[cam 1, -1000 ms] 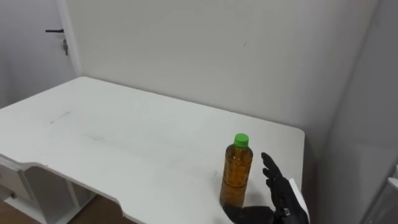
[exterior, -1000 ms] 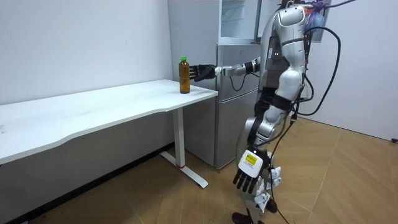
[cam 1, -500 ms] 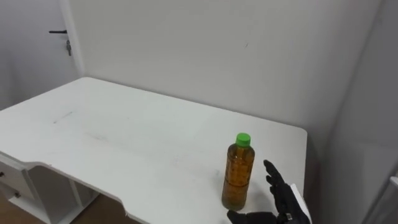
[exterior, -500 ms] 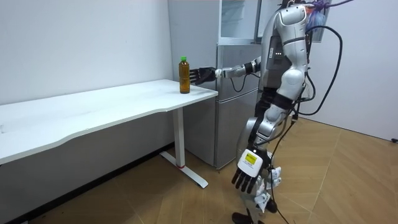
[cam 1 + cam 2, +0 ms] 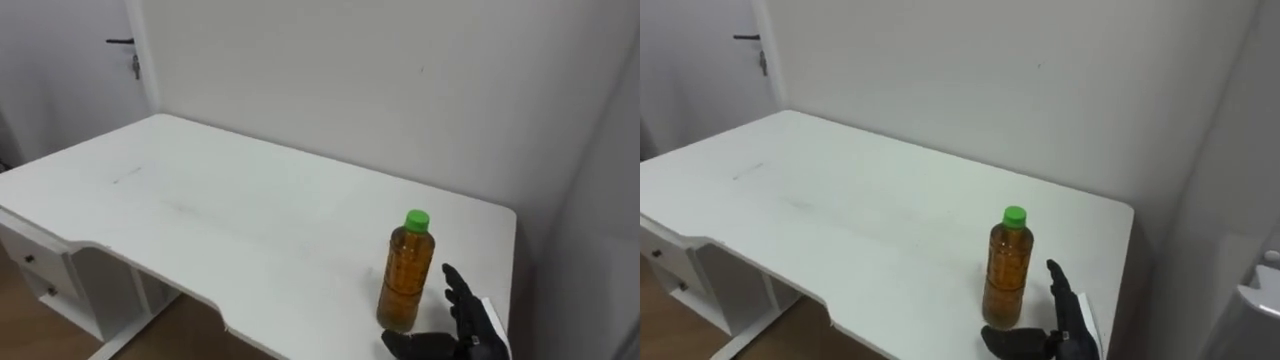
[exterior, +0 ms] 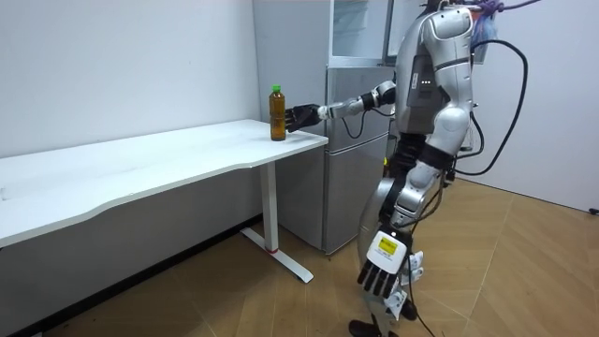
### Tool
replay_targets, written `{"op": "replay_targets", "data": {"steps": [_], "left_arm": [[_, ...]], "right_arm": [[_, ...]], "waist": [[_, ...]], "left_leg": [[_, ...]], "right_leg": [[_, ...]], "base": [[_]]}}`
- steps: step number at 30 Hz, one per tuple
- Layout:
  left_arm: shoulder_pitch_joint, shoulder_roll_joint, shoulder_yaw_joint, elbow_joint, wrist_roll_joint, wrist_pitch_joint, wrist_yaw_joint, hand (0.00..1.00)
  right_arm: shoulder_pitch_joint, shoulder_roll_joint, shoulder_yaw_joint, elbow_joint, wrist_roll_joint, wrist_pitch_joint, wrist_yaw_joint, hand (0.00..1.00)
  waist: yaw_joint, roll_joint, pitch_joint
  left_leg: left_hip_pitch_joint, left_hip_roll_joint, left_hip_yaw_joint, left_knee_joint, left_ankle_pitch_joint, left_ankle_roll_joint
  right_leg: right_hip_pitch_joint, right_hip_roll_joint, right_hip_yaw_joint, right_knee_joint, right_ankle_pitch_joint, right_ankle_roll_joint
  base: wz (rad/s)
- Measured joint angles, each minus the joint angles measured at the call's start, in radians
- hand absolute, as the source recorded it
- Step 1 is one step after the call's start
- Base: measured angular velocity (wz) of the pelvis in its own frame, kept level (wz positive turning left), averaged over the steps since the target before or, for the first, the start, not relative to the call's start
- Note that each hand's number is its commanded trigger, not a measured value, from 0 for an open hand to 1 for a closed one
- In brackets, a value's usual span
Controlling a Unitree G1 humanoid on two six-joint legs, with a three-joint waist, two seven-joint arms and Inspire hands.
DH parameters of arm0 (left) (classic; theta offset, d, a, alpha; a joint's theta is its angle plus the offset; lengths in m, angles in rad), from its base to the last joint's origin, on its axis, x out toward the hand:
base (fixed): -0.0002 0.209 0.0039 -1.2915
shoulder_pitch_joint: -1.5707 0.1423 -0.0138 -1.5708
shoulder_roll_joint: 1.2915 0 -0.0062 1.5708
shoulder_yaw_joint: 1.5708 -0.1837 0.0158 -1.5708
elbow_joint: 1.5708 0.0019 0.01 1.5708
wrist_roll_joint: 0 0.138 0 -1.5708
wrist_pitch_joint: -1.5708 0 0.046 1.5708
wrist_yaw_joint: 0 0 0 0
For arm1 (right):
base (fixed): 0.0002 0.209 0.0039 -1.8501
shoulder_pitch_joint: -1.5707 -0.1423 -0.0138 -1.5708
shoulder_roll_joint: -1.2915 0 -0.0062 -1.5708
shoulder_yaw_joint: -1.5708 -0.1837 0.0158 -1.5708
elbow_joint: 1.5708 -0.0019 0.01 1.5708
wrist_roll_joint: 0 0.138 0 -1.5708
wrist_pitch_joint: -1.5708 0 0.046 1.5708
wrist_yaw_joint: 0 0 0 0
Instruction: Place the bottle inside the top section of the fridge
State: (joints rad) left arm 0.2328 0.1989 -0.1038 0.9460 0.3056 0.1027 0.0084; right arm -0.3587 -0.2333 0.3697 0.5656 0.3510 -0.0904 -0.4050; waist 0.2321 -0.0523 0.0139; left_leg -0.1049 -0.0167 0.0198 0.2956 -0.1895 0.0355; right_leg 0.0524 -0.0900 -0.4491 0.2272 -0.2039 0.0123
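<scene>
A plain white wall backs the scene, with a door handle (image 5: 120, 42) at the far left of the eye views. The white table (image 5: 200, 210) runs from there toward the right, its top bare over most of its length. Near its right-hand corner the bottle (image 5: 407, 275) stands upright, amber liquid under a green cap, close to the front edge.

Just to the right of it is the right hand (image 5: 468, 318), its fingers straight and spread apart, the thumb reaching low under the bottle's front side. It is close beside the bottle but open and holding nothing (whether a fingertip touches the plastic I cannot tell).

In the room view the grey fridge (image 6: 348, 159) stands just past the table's end, and the robot stands in front of it, its right arm stretched out to the bottle. The left hand (image 6: 381, 272) hangs low by the legs, fingers relaxed and empty.

So the task seems barely begun: the reach is made, but the grasp, the lift, the carry to the fridge's upper compartment and the placing inside all remain.
</scene>
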Motion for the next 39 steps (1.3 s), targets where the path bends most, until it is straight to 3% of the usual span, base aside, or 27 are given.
{"op": "replay_targets", "data": {"steps": [8,10,12,18,32,39], "left_arm": [[-0.048,0.007,0.0,0.021,-0.037,-0.001,0.011,0.0],[-0.062,0.007,-0.005,0.025,-0.037,-0.001,0.02,0.0],[-0.078,0.008,-0.029,0.037,-0.04,-0.002,0.029,0.0],[-0.083,0.006,-0.066,0.056,-0.04,-0.001,0.042,0.0],[-0.083,0.002,-0.068,0.056,-0.04,-0.004,0.055,0.0],[-0.072,0.002,-0.067,0.057,-0.04,-0.018,0.055,0.0]], "right_arm": [[-0.037,-0.004,-0.038,0.044,-0.004,-0.016,-0.053,0.0],[-0.081,-0.006,-0.051,0.079,-0.005,-0.018,-0.08,0.0],[-0.108,-0.005,-0.068,0.098,-0.007,-0.019,-0.094,0.0],[-0.125,-0.005,-0.079,0.132,-0.007,-0.037,-0.11,0.0],[-0.142,-0.005,-0.08,0.167,0.001,-0.058,-0.115,0.0],[-0.144,-0.004,-0.106,0.171,0.041,-0.062,-0.106,0.0]], "waist": [[0.001,0.0,0.005],[0.003,-0.004,0.016],[0.002,-0.007,0.0184],[0.009,-0.006,0.0186],[0.026,-0.005,0.0182],[0.053,0.004,0.016]], "left_leg": [[-0.102,0.0,-0.006,0.043,0.005,0.008],[-0.127,0.0,-0.005,0.051,0.009,0.012],[-0.143,0.0,-0.004,0.054,0.014,0.015],[-0.147,-0.003,-0.003,0.047,0.019,0.018],[-0.152,-0.002,0.005,0.048,0.021,0.018],[-0.147,0.003,0.013,0.042,0.024,0.015]], "right_leg": [[-0.082,-0.01,-0.02,0.036,0.0,0.0],[-0.113,-0.015,-0.018,0.053,0.0,0.0],[-0.132,-0.016,-0.019,0.055,0.003,-0.003],[-0.142,-0.021,-0.018,0.058,0.007,-0.002],[-0.158,-0.03,-0.017,0.068,0.008,-0.003],[-0.16,-0.029,-0.017,0.066,0.012,-0.008]], "base": [[0.11],[-0.04],[0.0],[0.0],[-0.02],[-0.04]]}}
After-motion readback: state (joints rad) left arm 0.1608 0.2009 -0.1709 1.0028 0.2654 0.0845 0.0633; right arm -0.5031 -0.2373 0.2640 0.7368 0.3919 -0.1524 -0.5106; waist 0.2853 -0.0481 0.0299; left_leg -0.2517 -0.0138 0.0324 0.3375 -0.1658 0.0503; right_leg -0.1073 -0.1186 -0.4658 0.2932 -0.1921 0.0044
